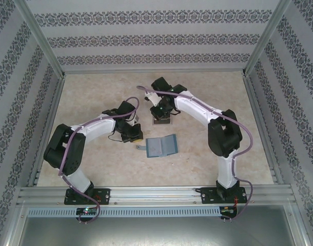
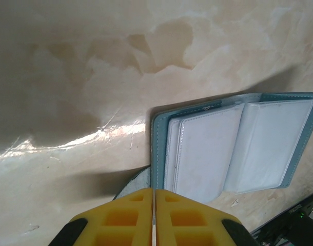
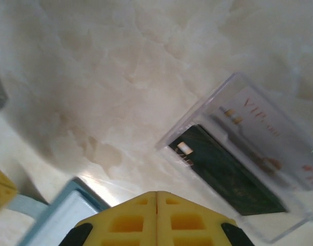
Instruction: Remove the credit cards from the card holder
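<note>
Teal card holder (image 1: 161, 146) lying open on the beige table (image 1: 95, 159)
The left hand (image 1: 132, 135) is just beside its left edge; the right hand (image 1: 161, 116) is farther back, over a small box (image 1: 162, 122).

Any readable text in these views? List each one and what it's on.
"VIP": red print on the pale card in the clear plastic box; the smaller letters after it are blurred.
Other red marks on that card: too blurred to read.
Dark card: nothing legible.
Card holder: tiny mark on its teal inner edge, too small to read.
</note>
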### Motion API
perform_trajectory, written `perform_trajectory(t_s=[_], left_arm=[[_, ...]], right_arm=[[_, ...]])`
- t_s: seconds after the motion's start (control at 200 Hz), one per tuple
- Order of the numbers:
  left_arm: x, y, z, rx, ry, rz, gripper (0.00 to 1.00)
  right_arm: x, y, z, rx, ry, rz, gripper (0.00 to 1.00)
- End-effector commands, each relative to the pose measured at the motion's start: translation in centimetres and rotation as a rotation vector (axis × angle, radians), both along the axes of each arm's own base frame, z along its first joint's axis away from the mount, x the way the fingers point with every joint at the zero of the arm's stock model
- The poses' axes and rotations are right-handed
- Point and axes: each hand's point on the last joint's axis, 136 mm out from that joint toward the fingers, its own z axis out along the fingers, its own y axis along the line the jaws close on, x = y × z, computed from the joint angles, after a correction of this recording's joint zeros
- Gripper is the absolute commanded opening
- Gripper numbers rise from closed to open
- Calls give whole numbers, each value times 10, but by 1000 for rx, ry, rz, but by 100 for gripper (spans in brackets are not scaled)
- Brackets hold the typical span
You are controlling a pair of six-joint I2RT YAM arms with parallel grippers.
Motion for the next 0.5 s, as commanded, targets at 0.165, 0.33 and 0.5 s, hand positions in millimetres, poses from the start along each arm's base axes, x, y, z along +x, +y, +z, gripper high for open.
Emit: perform_trajectory(t_s=[0.165, 0.33, 0.5], left_arm=[[0, -19, -6, -34, 3, -66, 9], [-6, -16, -18, -11, 34, -83, 9], [-16, -12, -28, 17, 60, -101, 9]], right_arm=[[-22, 0, 21, 216, 28, -336, 5], [-52, 1, 21, 289, 84, -402, 3], [-73, -6, 14, 303, 167, -499, 2]])
